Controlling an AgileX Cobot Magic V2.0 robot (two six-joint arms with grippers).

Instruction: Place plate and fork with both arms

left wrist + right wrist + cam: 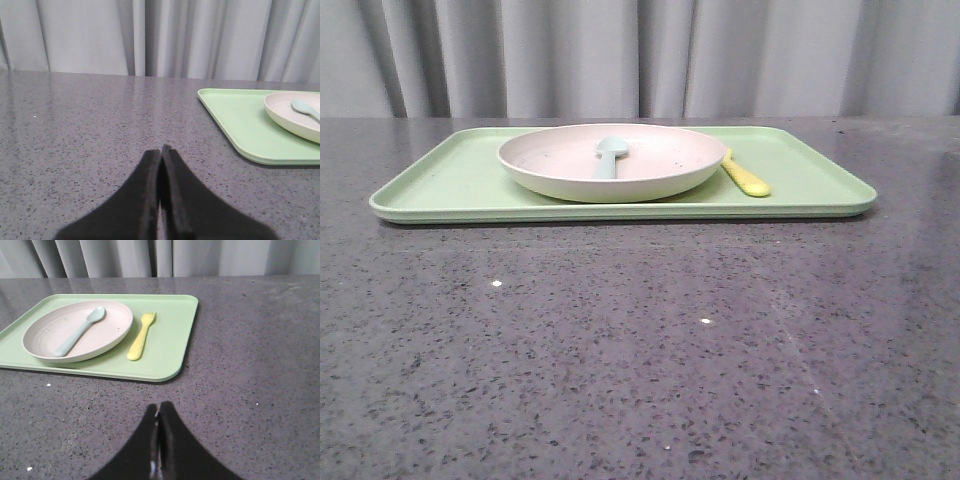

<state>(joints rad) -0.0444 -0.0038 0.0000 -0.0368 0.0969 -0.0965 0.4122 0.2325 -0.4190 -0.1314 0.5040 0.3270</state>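
Observation:
The off-white plate (610, 160) sits on the light-green tray (450, 185) near its middle, with a pale blue spoon (609, 155) lying inside it. The yellow fork (745, 176) lies on the tray just right of the plate. The right wrist view shows the plate (107, 330), the spoon (80, 331) and the fork (141, 336) ahead of my right gripper (159, 407), which is shut and empty over the bare table. My left gripper (161, 150) is shut and empty over the table, left of the tray (235, 120); the plate's edge (290, 117) shows there. Neither gripper appears in the front view.
The grey speckled tabletop (640, 350) stretches in front of the tray. Grey curtains (620, 55) hang behind the table's far edge.

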